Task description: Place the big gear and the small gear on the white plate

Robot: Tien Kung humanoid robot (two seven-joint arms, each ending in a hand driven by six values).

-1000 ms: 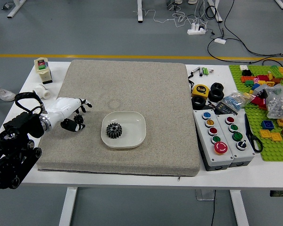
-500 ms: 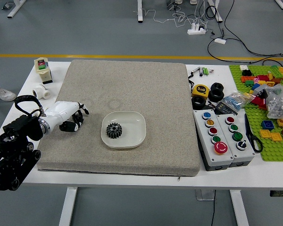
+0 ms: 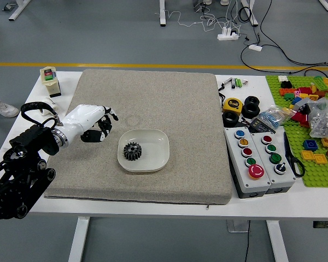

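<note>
The left hand (image 3: 92, 118) is hanging left of and slightly beyond the white plate (image 3: 156, 151), its fingers apparently pinching the small gear (image 3: 105, 125), largely hidden. The big gear (image 3: 132, 151) is occupying the plate's left half; the transfer is calling for rightward, slightly nearward travel.

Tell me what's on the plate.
A single dark gear sits toward the left side of the plate. It covers the spot beneath it, so that can't be seen.
</note>
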